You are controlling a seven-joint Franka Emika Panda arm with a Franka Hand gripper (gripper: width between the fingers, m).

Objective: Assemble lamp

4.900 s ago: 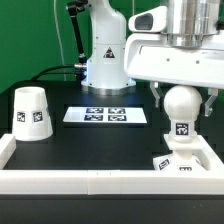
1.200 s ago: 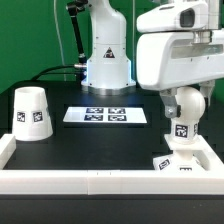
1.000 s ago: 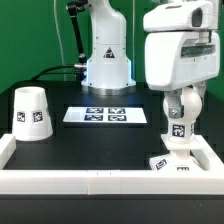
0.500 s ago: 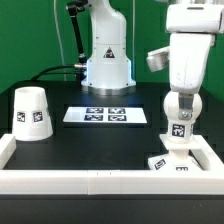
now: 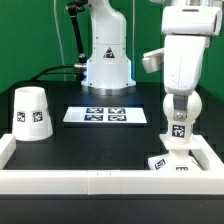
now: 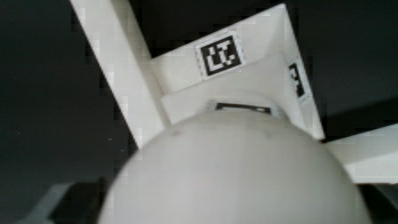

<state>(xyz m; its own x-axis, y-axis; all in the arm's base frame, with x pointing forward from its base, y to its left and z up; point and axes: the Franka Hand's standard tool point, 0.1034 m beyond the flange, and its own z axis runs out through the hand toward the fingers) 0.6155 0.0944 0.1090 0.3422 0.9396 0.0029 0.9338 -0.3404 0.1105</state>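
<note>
The ball-shaped bulb [image 5: 180,112] stands upright on the low square stepped base [image 5: 176,160] at the exterior view's right. My gripper [image 5: 180,98] comes down from above and straddles the bulb's top. One finger shows in front of the bulb, the other is hidden behind it, and the jaws look open around the bulb rather than clamped. In the wrist view the bulb [image 6: 222,170] fills the foreground, with the base [image 6: 249,75] and its tag behind it. The cup-like shade [image 5: 31,112] stands alone, wide end down, at the exterior view's left.
The marker board [image 5: 105,115] lies flat mid-table. A white wall [image 5: 100,181] runs along the front edge and up both sides; it also shows in the wrist view [image 6: 116,60]. The arm's white pedestal [image 5: 106,60] stands behind the board.
My wrist has turned about its vertical axis above the bulb. The bulb's tag has turned a little to the left, and the base has turned and shifted slightly left; the shade has not moved.
</note>
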